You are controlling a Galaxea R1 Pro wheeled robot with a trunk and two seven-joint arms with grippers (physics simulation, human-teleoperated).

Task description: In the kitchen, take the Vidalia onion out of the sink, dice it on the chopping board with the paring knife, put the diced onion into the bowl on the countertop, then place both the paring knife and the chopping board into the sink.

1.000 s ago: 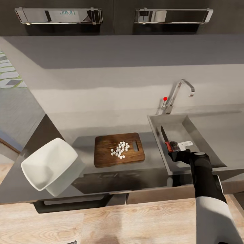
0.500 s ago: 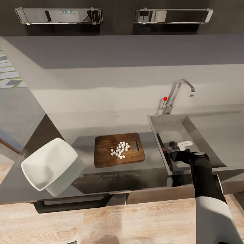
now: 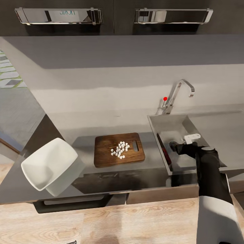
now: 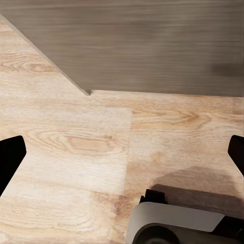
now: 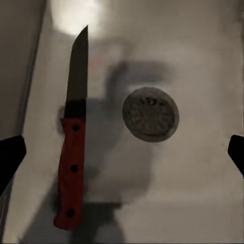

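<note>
Red-handled paring knife (image 5: 72, 152) lying flat on the steel floor of the sink (image 3: 176, 126), close along its left wall, blade pointing away toward the back wall, drain (image 5: 150, 114) just beside the blade. Right gripper (image 3: 182, 146) hovering above the basin with fingers spread wide, nothing between them; in the right wrist view only the two dark fingertips at the picture edges, knife directly beneath. Left gripper (image 4: 122, 152) hanging low over the wooden floor, also spread wide and empty, beside part of the robot's base (image 4: 175, 223). Brown chopping board (image 3: 119, 149) lying on the grey countertop (image 3: 101, 183) just left of the sink, long axis left to right, handle slot at the end nearer the sink. Small white cubes of diced onion (image 3: 120, 149) still heaped on the board, not in the white bowl (image 3: 48, 164), standing well apart at the left corner of the counter. Probably next: moving the dice to the bowl, before carrying the board to the sink. Right arm nearer to the board, left arm nearer to the bowl. Between board and bowl only bare counter; chrome faucet (image 3: 178, 93) standing behind the sink, out of the way.
</note>
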